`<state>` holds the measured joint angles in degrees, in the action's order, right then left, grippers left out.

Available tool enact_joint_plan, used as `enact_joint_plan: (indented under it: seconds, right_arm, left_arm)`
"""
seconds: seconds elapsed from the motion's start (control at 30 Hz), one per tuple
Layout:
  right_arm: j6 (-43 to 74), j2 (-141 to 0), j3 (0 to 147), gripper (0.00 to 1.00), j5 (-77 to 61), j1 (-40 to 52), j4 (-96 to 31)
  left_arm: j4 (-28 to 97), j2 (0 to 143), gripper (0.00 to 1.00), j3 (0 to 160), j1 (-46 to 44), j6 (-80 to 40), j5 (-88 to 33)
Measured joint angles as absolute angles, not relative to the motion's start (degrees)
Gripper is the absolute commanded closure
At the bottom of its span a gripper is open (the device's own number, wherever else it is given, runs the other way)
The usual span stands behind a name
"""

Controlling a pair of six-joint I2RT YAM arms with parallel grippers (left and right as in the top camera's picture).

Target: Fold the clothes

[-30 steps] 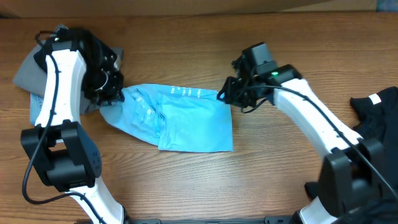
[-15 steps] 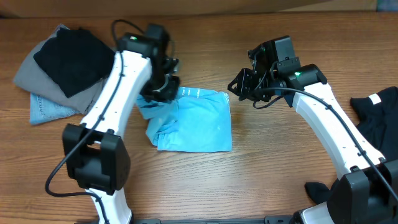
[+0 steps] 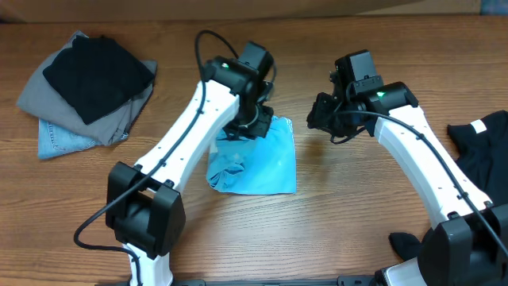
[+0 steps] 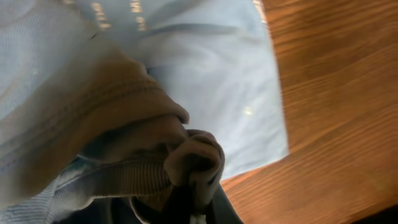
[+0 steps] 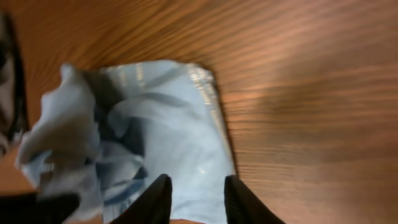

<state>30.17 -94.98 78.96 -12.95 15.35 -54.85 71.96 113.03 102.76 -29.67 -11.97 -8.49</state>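
Overhead, we see a brown wood-grain surface filling almost the whole picture. Only a tan strip along its far edge shows anything of the room beyond.

Two white arms with black joints reach in from the near side. The left arm stretches diagonally toward the middle, and the right arm bends in from the right.

Between them lies the light blue T-shirt, roughly folded into a tall block. It is smooth on its right half and bunched and rumpled along its left and near-left edge.

In the far left corner we find a pile of a grey garment with a black garment on top and a pale denim-blue piece poking out beneath. Another black garment with a small white label sits at the right edge.

The left jaws sit at the shirt's far edge. In the left wrist view we see them pressed together on a gathered fold of its fabric, ribbed hem and all.

The right jaws hover just beside the shirt's far right corner. In the right wrist view their dark fingers stand partly spread with nothing between them, the shirt lying beyond.
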Motion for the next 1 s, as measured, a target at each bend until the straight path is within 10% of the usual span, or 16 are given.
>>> enact_joint_plan:
  seconds: [0.13,0.2,0.33,1.0]
  right_arm:
    - [31.75,-94.98,78.96,0.64,-11.11,12.56,-55.0]
    - [32.23,-94.98,78.96,0.6,-10.66,10.94,-55.05]
    - [32.53,-94.98,78.96,0.57,-10.07,9.02,-55.79]
    - [18.96,-94.98,78.7,0.54,-22.02,9.04,-52.9]
  left_arm:
    - [70.61,113.03,0.85,102.76,-31.64,-13.23,-8.47]
    - [70.26,113.03,0.59,102.76,-32.53,-13.69,-8.43]
    - [70.22,113.03,0.39,102.76,-33.89,-14.76,-8.23]
    - [74.04,113.03,0.39,102.3,-24.45,-12.43,-0.16]
